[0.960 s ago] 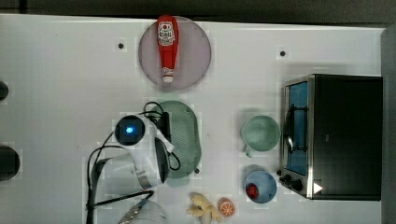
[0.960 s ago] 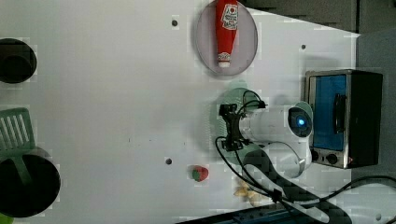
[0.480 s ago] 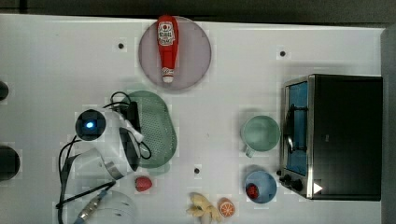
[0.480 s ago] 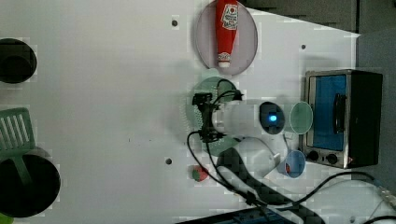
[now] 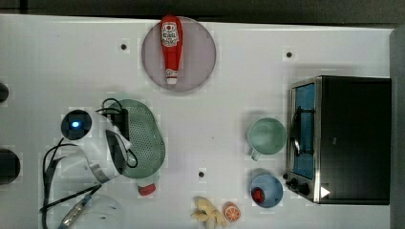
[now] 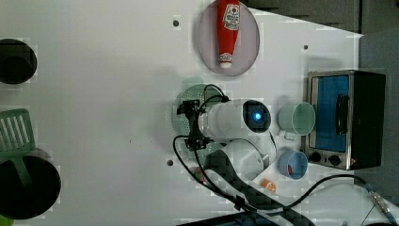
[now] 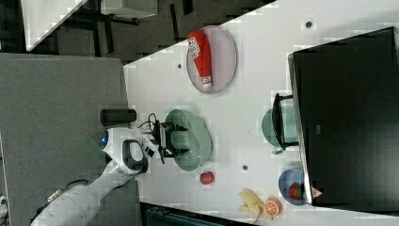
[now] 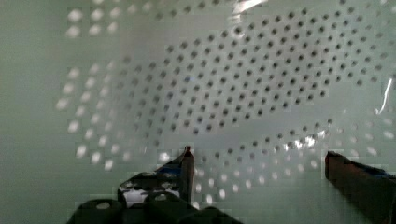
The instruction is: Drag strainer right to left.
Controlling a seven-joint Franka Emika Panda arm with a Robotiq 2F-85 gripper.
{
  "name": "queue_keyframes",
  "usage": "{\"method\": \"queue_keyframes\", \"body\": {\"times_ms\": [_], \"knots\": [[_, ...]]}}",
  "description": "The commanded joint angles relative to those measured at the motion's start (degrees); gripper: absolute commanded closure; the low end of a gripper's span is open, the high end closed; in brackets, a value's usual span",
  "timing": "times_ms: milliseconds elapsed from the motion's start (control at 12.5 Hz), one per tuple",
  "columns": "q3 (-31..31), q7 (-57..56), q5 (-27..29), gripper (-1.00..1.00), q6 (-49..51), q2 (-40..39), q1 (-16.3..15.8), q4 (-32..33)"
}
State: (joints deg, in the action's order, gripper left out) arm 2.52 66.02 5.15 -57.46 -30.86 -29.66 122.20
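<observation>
Strainer [image 5: 145, 140] lies mouth up, long axis up-down in top view; pincer [image 8: 259, 163] gapes wide, empty.

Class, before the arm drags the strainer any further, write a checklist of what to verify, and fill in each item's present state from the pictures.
1. Gripper fingers inside the strainer: ok, wrist view has them spread over the holed bottom.
2. Gripper open: ok.
3. Fingers pressing a strainer wall: cannot tell.
4. Table bare toward the top view's left: ok.
5. Small red item beside the strainer's rim touching it: cannot tell.
6. Mug away from the strainer: ok.
</observation>
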Motion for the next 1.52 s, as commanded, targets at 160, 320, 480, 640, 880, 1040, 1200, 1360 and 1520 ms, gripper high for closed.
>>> {"method": "queue_keyframes", "body": {"times_ms": [160, 320, 480, 640, 880, 1040, 1200, 1360, 1520], "knots": [[1.3, 2.5, 4.9, -1.00, 1.1, -1.4, -2.7, -5.3], [1.7, 2.6, 8.5, -1.00, 1.2, -2.8, -4.0, -7.9], [1.8, 4.1, 11.1, -1.00, 1.9, -4.5, -5.4, -11.0], [1.8, 4.3, 11.5, -1.00, 1.9, -5.8, -6.8, -13.4], [1.5, 4.3, 11.5, -1.00, 1.9, -6.7, -8.3, -15.0], [1.6, 6.8, 11.8, -1.00, 1.6, -7.0, -9.2, -15.4], [1.6, 9.1, 11.8, -1.00, -0.8, -7.2, -10.1, -16.2], [1.2, 7.6, 10.7, -1.00, -0.4, -6.6, -10.3, -16.1], [-0.7, 0.9, 7.9, -1.00, 4.8, -3.0, -10.3, -15.9]]}}
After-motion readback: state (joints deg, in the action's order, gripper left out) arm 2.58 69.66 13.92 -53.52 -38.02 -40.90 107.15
